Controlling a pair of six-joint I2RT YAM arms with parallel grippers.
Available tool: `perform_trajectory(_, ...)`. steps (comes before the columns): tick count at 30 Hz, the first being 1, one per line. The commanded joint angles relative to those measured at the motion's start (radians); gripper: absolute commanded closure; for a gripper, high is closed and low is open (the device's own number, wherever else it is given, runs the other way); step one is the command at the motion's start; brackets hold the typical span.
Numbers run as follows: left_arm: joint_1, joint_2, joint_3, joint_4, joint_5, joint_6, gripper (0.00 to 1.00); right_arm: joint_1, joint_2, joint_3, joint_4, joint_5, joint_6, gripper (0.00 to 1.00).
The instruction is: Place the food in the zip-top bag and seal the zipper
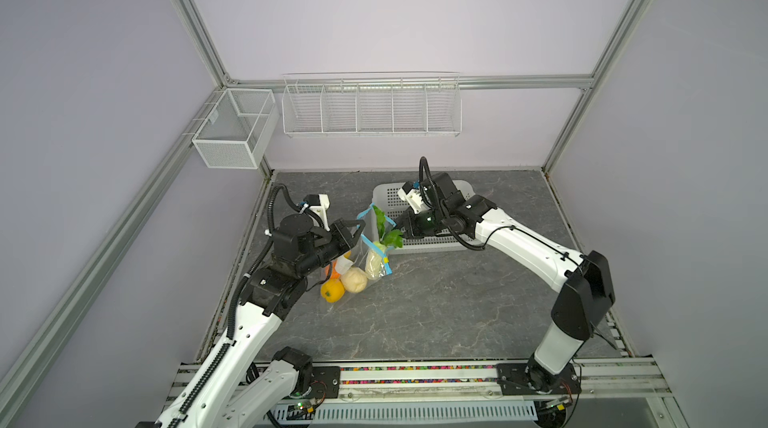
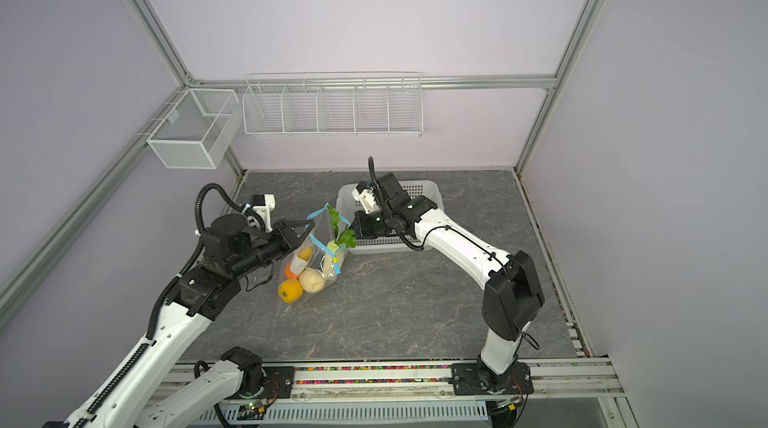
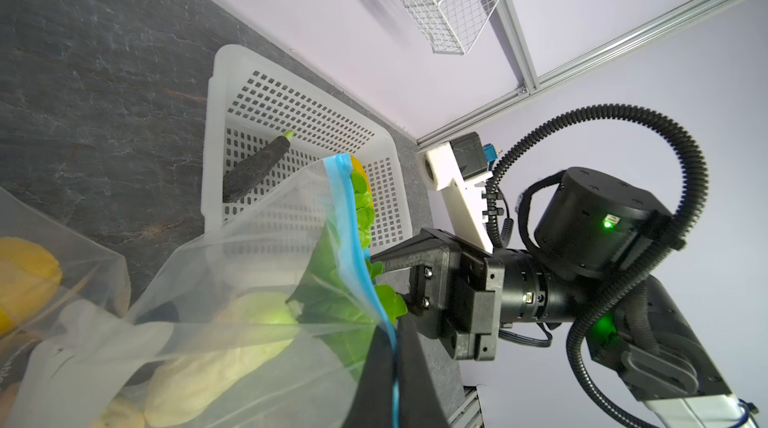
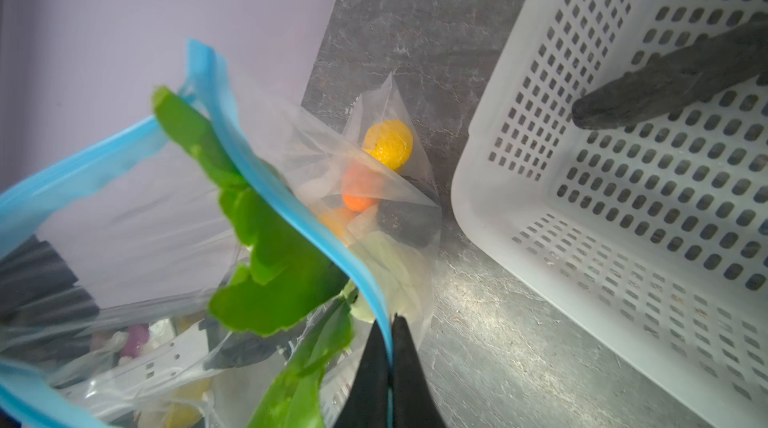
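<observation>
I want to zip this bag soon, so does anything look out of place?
Yes. Green leaves stick out of the open bag, across the blue zipper strip, so it likely cannot close cleanly. One dark vegetable also lies in the white basket, not in the bag.

In both top views I can see the orange piece point(image 1: 331, 270) inside the zip-top bag point(image 1: 370, 257). The fingertips of my right hand point(image 1: 398, 226) are too small there to resolve against the green leaves point(image 1: 392, 238). In the right wrist view the picture's edge cuts off the dark piece point(image 4: 665, 77) and the white basket point(image 4: 478, 214); shapes low in the bag are blurred beyond identification. In the left wrist view the edge cuts off the yellow piece point(image 3: 25, 276) and the fingers of my left hand point(image 3: 394, 330).
</observation>
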Motion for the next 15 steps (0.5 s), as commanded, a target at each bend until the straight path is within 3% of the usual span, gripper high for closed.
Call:
perform_trajectory(1,0.003,-0.017,0.065,-0.053,-0.041,0.042,1.00,0.019,-0.037,0.059,-0.042,-0.008,0.002,0.93)
perform_trajectory(10,0.003,-0.024,0.046,-0.066,-0.092,0.046,1.00,0.099,-0.039,0.141,-0.042,0.031,0.019,0.93)
perform_trajectory(15,0.003,0.036,0.052,0.001,-0.051,0.025,1.00,0.126,0.004,0.190,-0.041,0.027,0.023,0.93)
